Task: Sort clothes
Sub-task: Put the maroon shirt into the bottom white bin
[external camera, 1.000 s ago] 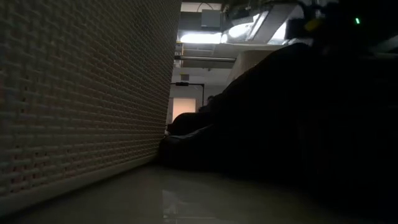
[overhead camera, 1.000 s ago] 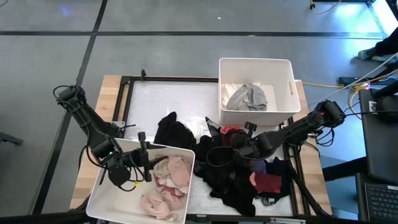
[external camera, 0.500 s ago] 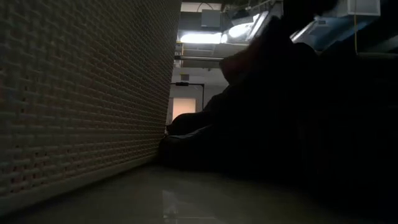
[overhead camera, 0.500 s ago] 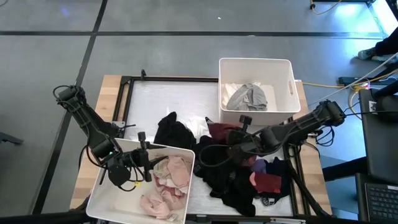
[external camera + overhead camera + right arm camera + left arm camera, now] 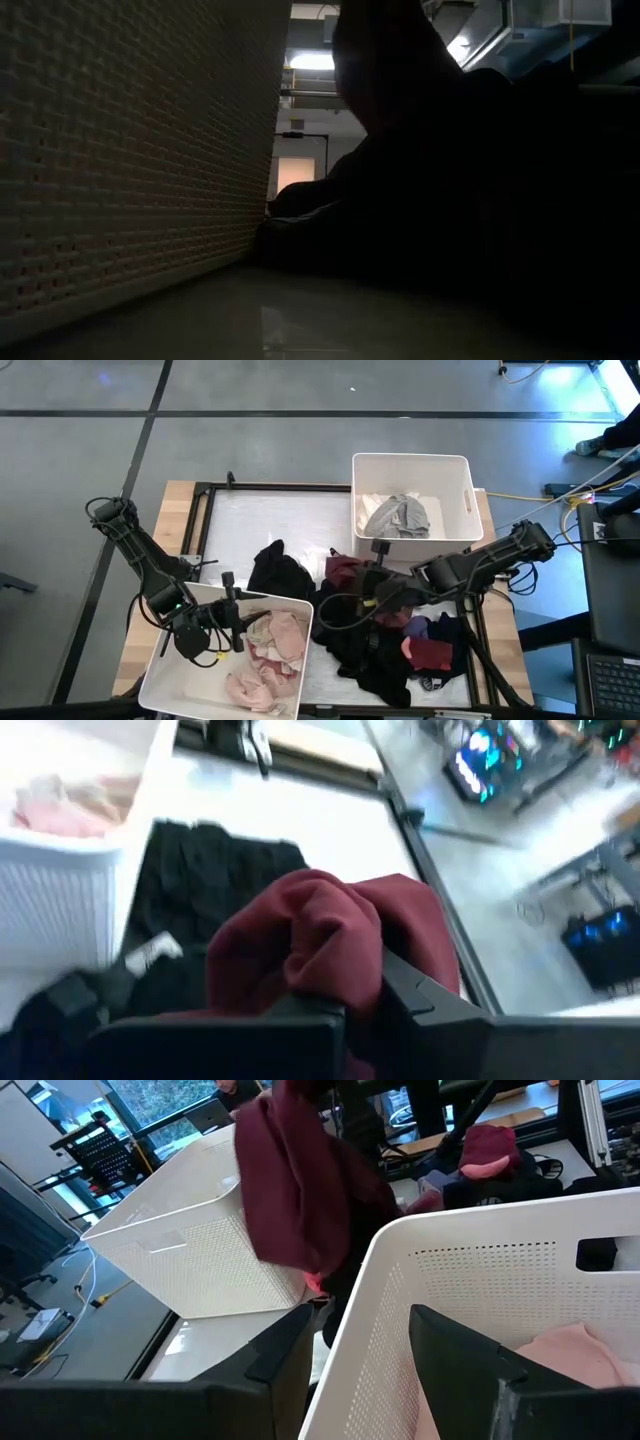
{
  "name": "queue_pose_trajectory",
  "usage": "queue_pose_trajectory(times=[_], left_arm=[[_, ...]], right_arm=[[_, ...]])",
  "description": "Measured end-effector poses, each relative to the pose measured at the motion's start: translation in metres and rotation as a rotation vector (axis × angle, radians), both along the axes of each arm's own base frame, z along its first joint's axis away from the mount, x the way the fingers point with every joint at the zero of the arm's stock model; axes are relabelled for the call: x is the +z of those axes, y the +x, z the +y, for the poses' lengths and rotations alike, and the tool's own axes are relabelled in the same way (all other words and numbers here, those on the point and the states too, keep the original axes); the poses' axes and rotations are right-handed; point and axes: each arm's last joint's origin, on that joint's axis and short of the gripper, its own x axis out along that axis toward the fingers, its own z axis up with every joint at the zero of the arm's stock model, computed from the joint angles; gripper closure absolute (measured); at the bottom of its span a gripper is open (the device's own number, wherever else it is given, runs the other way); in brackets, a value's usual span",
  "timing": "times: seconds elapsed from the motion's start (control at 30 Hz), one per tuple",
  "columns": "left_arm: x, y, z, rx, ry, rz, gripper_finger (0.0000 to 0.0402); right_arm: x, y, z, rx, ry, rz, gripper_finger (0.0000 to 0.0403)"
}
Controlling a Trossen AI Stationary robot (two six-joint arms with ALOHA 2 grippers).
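Clothes are still mostly unsorted, honestly. The big dark pile (image 5: pixel 375 645) is sitting on the tabletop (image 5: pixel 270 520) toward the right near side, with black stuff, a purple bit and a maroon piece (image 5: pixel 432 653) all tangled together, plus a separate black garment (image 5: pixel 278 572) lying just left of it. That heap is looking like the bulk of the job still waiting.

The near-left bin (image 5: pixel 165 685) is holding a few pink garments (image 5: pixel 270 655), and the far-right bin (image 5: pixel 462 485) is holding a grey one (image 5: pixel 398 516) on something white. So I'm guessing roughly a handful is done and most is left.

The right gripper (image 5: pixel 378 582) is hanging over the middle of the tabletop, between the pile and the far-right bin, with its jaws clamped on a maroon garment (image 5: pixel 346 571) lifted clear of the heap. The right wrist view is showing that maroon cloth (image 5: pixel 330 935) bunched right at the jaws. Which bin it's headed for, I can't say.

The left gripper (image 5: pixel 237 622) is waiting at the far rim of the near-left bin, jaws spread and holding nothing.
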Motion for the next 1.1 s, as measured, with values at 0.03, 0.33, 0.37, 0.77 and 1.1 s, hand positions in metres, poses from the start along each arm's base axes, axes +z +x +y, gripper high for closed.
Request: queue_pose_trajectory(times=[0.03,0.33,0.37,0.77,1.1], left_arm=[[0.000,0.000,0.000,0.000,0.000,0.000,0.0245],[0.000,0.000,0.000,-0.003,0.008,0.003,0.0245],[0.000,0.000,0.000,-0.003,0.009,0.003,0.0245],[0.000,0.000,0.000,-0.003,0.011,0.005,0.0245],[0.000,0.000,0.000,-0.002,0.012,0.005,0.0245]], right_arm=[[0.004,0.001,0.001,0.014,-0.009,-0.016,0.0386],[0.033,0.014,0.008,0.189,-0.081,-0.201,0.0382],[0.036,0.015,0.009,0.214,-0.087,-0.226,0.0382],[0.065,0.020,0.017,0.473,-0.159,-0.480,0.0380],[0.089,0.016,0.024,0.712,-0.179,-0.755,0.0380]])
